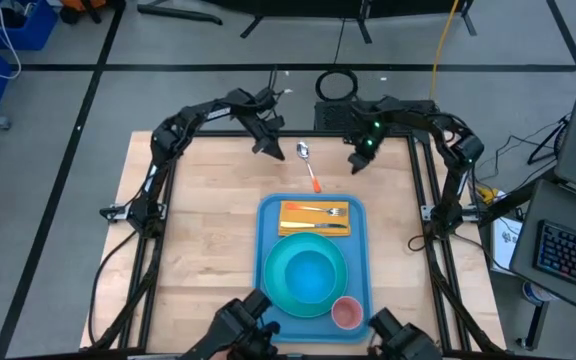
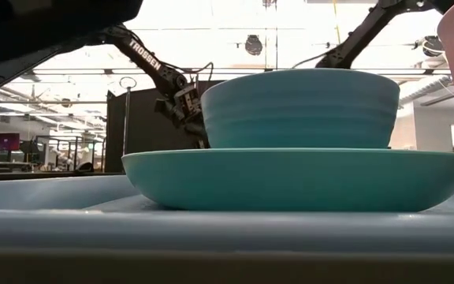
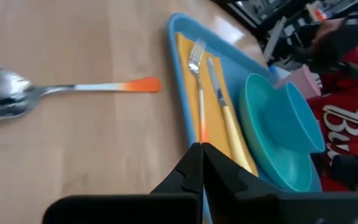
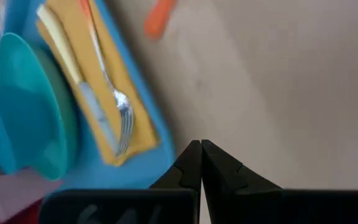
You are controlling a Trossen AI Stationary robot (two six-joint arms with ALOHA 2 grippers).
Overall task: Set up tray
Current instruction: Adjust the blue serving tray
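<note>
Left claw (image 1: pixel 271 150) hung over the far side of the worktop (image 1: pixel 198 230) with its two fingers pressed together and nothing between them, just beside the bowl of a spoon (image 1: pixel 308 163) that lay on the bare wood. Right claw (image 1: pixel 356 163) sat on the spoon's other side, also at the far edge, fingers likewise pinched together on nothing; in the right wrist view the dark tips (image 4: pixel 201 163) met in a single point. That spoon, silver with an orange-tipped handle, lay outside the tray (image 1: pixel 266 215), its handle pointing toward the tray's far rim and stopping just short of it. And the tray, light blue, sat on the worktop's near half, a little right of centre. On its far end lay a yellow napkin (image 1: pixel 313 217) carrying a fork (image 1: pixel 320 211) and a knife (image 1: pixel 318 226) side by side. Nearer the camera end sat a round turquoise plate (image 1: pixel 276 280) with a turquoise bowl (image 1: pixel 315 273) standing on it, and a pink cup (image 1: pixel 346 313) stood in the tray's near right corner, just beside the plate. From the low view the bowl rose upright on the plate, with two arms visible behind it. In the left wrist view, a red garment with white lettering (image 3: pixel 347 124) showed beyond the tray.
</note>
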